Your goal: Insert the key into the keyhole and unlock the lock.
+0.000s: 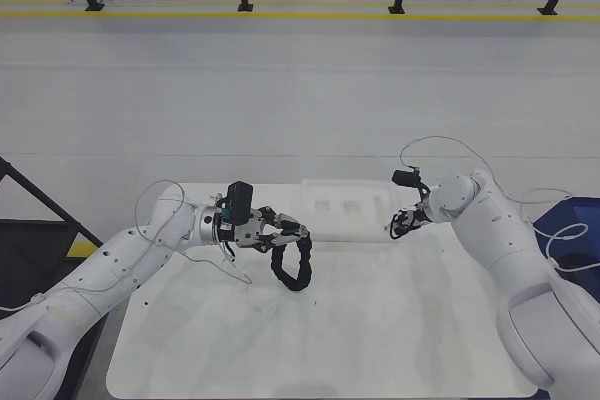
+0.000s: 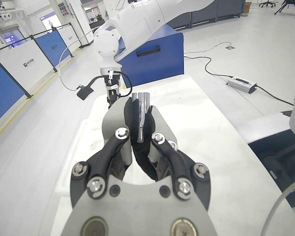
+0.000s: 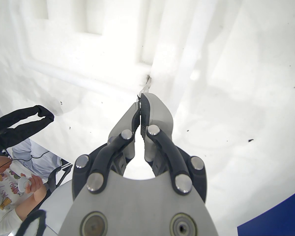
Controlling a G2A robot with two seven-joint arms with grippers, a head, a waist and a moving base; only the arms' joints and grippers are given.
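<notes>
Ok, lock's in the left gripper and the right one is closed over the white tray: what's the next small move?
Probably open the right gripper and ease it down to the key on the white tray, to pick it up. Both grippers are shut, but only the left one holds its part, the lock, the cylinder faces the right arm, and a clear gap separates them.

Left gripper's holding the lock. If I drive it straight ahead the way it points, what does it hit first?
Probably the right gripper, shut but empty. It sits almost dead ahead of the left gripper and the lock it holds. The gap between them is hard to judge.
</notes>
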